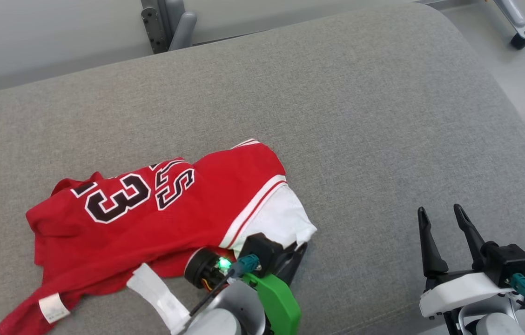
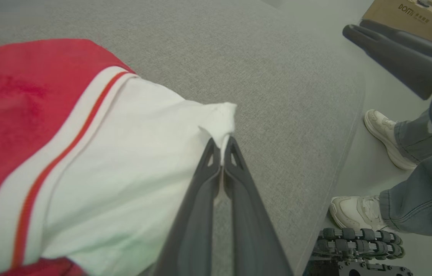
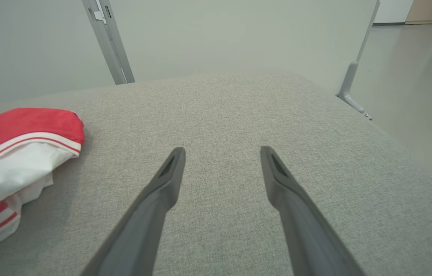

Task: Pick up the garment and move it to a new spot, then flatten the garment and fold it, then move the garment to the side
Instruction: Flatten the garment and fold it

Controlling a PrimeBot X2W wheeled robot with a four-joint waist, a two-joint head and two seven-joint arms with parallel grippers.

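Observation:
The garment (image 1: pixel 151 214) is a red jersey with black-and-white numbers and white trim, lying crumpled on the grey padded surface at the lower left of the head view. Its white hem corner (image 2: pixel 220 115) is pinched between the tips of my left gripper (image 2: pixel 222 147), which is shut on it. In the head view my left gripper (image 1: pixel 297 249) sits at the garment's right edge, fingers mostly in plain view. My right gripper (image 1: pixel 441 216) stands open above bare surface to the right, well apart from the garment (image 3: pixel 17 153). Nothing lies between the open fingers of my right gripper (image 3: pixel 221 151).
The grey padded surface (image 1: pixel 360 116) stretches wide to the right and far side, with a rounded edge at the right. A person's two white shoes (image 2: pixel 384 138) and jeans stand on the floor beside that edge. A metal frame post (image 1: pixel 164 23) rises behind the surface.

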